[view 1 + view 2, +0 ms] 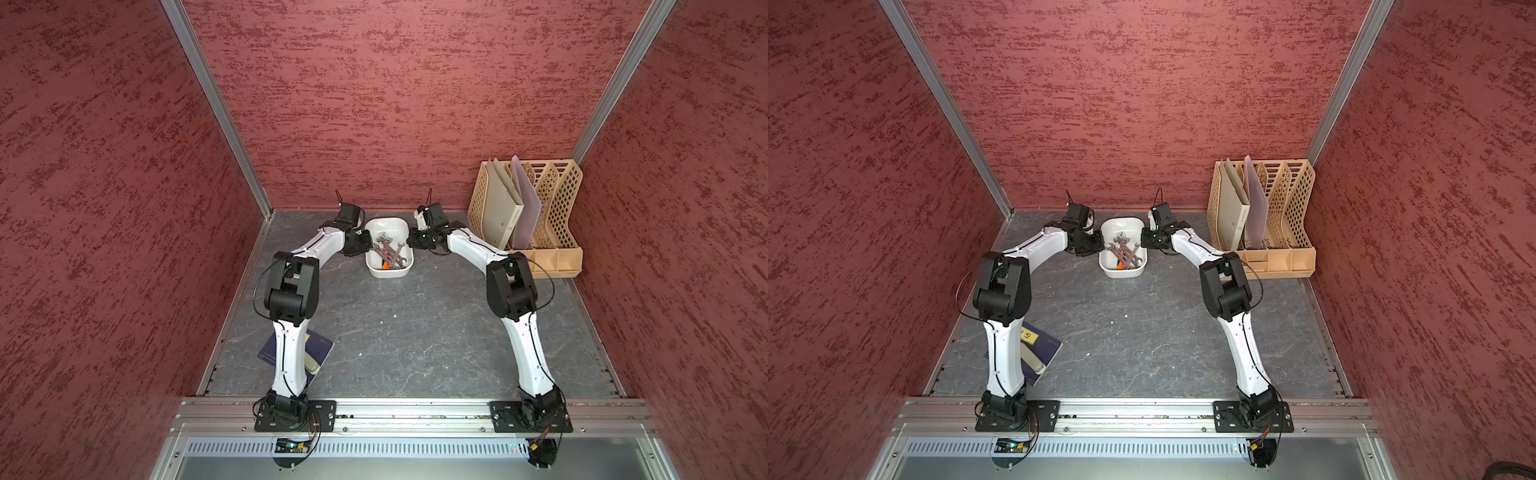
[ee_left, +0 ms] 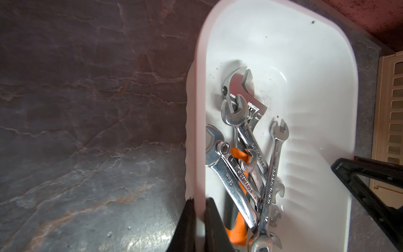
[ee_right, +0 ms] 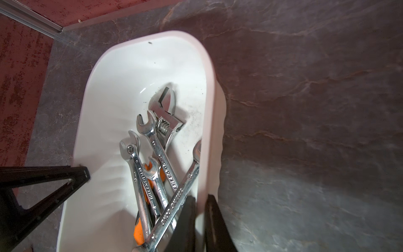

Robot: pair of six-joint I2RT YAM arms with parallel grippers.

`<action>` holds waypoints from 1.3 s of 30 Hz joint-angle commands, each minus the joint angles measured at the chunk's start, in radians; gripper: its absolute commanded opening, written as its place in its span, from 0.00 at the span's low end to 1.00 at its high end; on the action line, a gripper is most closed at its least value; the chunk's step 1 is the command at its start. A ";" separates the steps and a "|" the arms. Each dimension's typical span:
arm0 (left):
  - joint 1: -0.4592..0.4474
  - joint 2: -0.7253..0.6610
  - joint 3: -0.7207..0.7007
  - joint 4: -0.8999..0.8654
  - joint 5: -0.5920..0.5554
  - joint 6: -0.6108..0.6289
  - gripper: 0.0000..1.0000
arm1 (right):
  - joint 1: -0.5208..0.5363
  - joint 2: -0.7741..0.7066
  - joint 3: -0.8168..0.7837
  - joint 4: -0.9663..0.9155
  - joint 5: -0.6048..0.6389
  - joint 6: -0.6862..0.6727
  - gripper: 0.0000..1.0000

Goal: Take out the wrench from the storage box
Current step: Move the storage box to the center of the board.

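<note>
notebook (image 1: 320,347): lower left, lying flat on the desk (image 1: 415,332)
left hand (image 2: 199,201): clamped onto the left wall of the storage box (image 1: 388,272)
storage box: pretty much centre frame in both top views, sitting on the desk
wrenches (image 1: 388,251): all piled inside the storage box, one has an orange grip
right hand (image 3: 201,198): pinching the right wall of the storage box
file rack (image 1: 552,208): right of centre, on the desk

One white storage box (image 1: 388,272), one adjustable wrench (image 3: 173,126) and at least five plain wrenches (image 3: 160,157) piled in it, overlapped so the tally is unsure, one beige file rack (image 1: 559,195), two folders (image 1: 498,216) standing in it, one dark blue book (image 1: 322,347), one table (image 1: 415,332), two robot arms (image 1: 291,291)
</note>
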 commanded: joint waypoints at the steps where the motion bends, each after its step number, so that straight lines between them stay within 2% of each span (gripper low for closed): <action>1: -0.030 -0.041 -0.039 0.009 0.000 -0.001 0.10 | -0.001 -0.062 -0.076 -0.042 0.013 -0.037 0.03; 10: -0.097 -0.102 -0.124 0.039 -0.007 -0.023 0.10 | 0.000 -0.211 -0.301 0.015 0.044 -0.023 0.01; 21: -0.145 -0.238 -0.329 0.103 -0.040 -0.066 0.09 | 0.015 -0.383 -0.584 0.101 0.055 0.006 0.00; 32: -0.150 -0.348 -0.473 0.134 -0.073 -0.084 0.09 | 0.085 -0.442 -0.686 0.121 0.079 0.030 0.02; 39: -0.149 -0.394 -0.524 0.136 -0.092 -0.086 0.09 | 0.124 -0.479 -0.727 0.116 0.095 0.053 0.06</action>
